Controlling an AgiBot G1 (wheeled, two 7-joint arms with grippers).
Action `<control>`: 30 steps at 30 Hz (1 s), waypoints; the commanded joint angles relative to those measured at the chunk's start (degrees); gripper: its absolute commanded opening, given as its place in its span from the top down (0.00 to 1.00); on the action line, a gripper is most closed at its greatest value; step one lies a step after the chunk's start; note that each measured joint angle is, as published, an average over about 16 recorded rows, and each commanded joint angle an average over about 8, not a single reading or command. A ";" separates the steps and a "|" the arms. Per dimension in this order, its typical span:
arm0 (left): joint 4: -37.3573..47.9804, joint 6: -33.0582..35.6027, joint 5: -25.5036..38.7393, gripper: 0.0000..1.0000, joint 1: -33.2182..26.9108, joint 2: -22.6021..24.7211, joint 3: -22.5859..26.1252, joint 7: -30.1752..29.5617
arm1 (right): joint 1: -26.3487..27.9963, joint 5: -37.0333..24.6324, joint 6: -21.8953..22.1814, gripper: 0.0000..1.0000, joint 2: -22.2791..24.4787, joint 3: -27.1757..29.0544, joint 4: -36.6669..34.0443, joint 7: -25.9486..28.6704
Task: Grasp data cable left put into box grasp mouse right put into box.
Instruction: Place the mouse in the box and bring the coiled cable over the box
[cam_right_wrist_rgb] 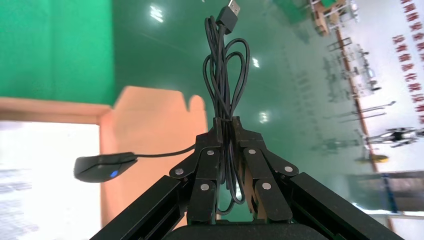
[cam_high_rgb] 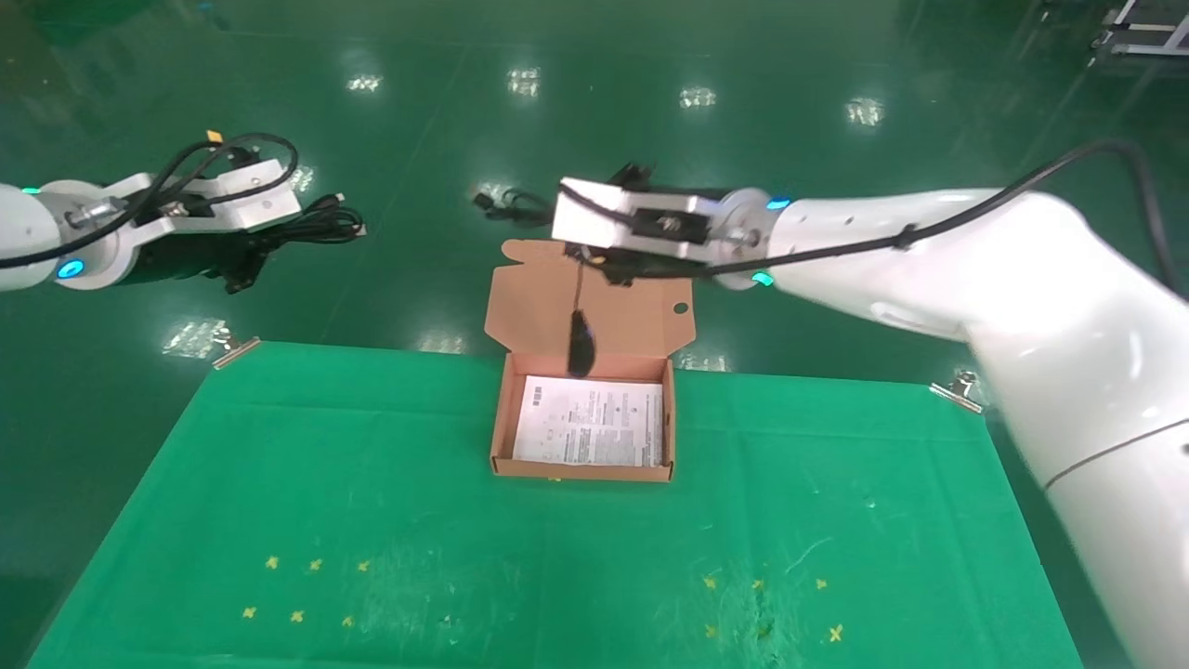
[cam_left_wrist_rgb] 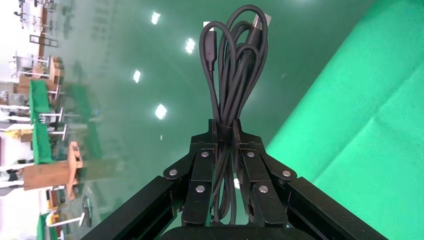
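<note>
**Two limp loads in the air, one of them swinging over the box**

The left claw (cam_left_wrist_rgb: 226, 131) is clenched on the data cable (cam_left_wrist_rgb: 234, 65), pinching the coiled bundle across its middle so the loops and plug stand out beyond the fingertips. In the head view this bundle (cam_high_rgb: 311, 223) hangs off the far left corner of the tabletop (cam_high_rgb: 372, 520), out over the floor and well apart from the box (cam_high_rgb: 502, 418).

The right claw (cam_right_wrist_rgb: 227, 131) is clenched on the gathered cord (cam_right_wrist_rgb: 225, 70) of the mouse (cam_right_wrist_rgb: 102, 166), not on the mouse body. The body (cam_high_rgb: 581, 344) dangles below on a free length of cord, in line with the box's far wall, in front of the raised flap lid (cam_high_rgb: 529, 297). The box sits near the middle of the far edge, a white printed sheet (cam_high_rgb: 590, 423) covering its floor.

Handling, as a judgement: both loads are light and hang limp. The cable bundle holds its shape only where it is pinched, so a mid-bundle grip is the sound one; taken at an end, it would likely uncoil. The mouse is a hard, smooth shell, heavier than its cord, so held this way it acts as a pendulum and may sway or catch the box wall. Taking the body itself would give more control; with the cord grip, a slow descent so the mouse lands on the sheet first seems wise.
</note>
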 commanded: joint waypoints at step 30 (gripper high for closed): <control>-7.17 2.80 5.89 1.00 2.12 -1.18 0.12 -8.28 | -4.34 15.92 10.53 1.00 -0.62 -22.00 -8.36 9.78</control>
